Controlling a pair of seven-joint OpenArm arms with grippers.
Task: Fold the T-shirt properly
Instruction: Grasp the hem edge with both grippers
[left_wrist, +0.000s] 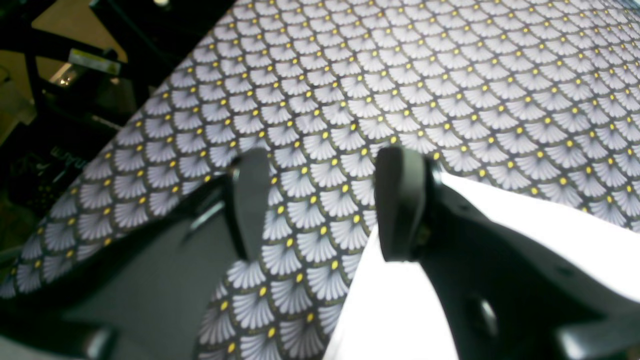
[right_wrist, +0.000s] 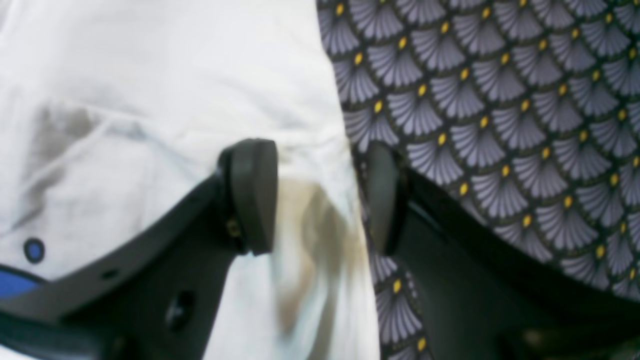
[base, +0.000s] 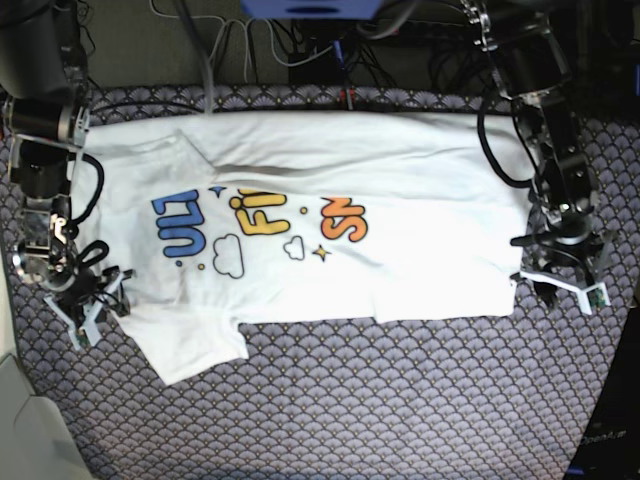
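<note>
T-shirt (base: 400, 250) lengthwise left-right; print-side up

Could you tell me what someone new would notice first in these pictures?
The white T-shirt spread print-up across the patterned tablecloth, its colourful lettering near the middle. At its two ends, the open left gripper and open right gripper sit at the shirt's edges.

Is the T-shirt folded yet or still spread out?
Partly folded: the T-shirt lies print-up across the patterned tablecloth, its top edge doubled over the lettering, one sleeve still sticking out.
</note>
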